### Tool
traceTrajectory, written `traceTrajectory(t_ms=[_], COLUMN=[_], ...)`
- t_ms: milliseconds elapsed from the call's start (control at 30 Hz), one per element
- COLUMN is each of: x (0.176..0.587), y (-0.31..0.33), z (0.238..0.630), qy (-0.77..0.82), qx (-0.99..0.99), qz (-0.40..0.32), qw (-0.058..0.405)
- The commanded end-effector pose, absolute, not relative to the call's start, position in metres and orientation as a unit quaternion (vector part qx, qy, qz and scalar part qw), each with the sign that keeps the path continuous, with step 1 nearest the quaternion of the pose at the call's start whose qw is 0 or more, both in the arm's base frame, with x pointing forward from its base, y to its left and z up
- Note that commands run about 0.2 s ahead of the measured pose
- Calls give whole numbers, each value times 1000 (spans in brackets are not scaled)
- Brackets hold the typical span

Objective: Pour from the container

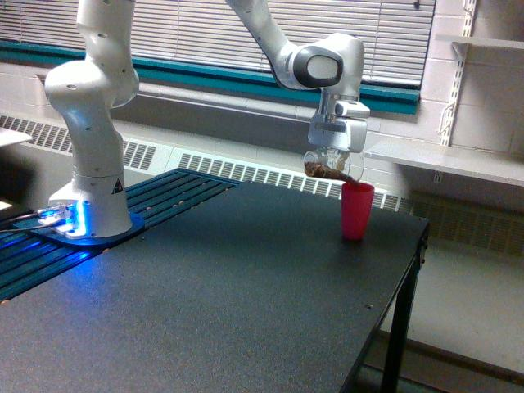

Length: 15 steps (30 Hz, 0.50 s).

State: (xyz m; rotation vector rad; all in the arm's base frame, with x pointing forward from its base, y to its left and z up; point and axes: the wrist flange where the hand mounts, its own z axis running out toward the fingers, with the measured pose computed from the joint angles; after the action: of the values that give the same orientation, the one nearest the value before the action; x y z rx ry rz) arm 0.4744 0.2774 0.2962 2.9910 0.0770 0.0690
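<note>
My gripper [332,154] is shut on the container [329,167], a small clear cup with brown granular contents. The container is tipped over on its side, its mouth toward the exterior view's right. Its lip hangs just above the near rim of a pink cup [356,210], which stands upright on the black table [229,286] near the far right corner. A thin brown trickle reaches from the container's lip down to the pink cup's rim.
The arm's white base [88,164] stands at the exterior view's left on a slatted blue-lit platform [123,221]. The table's right edge [409,270] drops off just past the pink cup. A wall shelf [442,160] juts out behind the cup.
</note>
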Motion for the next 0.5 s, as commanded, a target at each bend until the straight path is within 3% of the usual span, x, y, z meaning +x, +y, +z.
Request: traceTrajectory(t_ms=[33, 500], x=[477, 481], y=[280, 283], z=[298, 301], qy=[22, 33], qx=[996, 995], qz=[22, 15], qw=[83, 94])
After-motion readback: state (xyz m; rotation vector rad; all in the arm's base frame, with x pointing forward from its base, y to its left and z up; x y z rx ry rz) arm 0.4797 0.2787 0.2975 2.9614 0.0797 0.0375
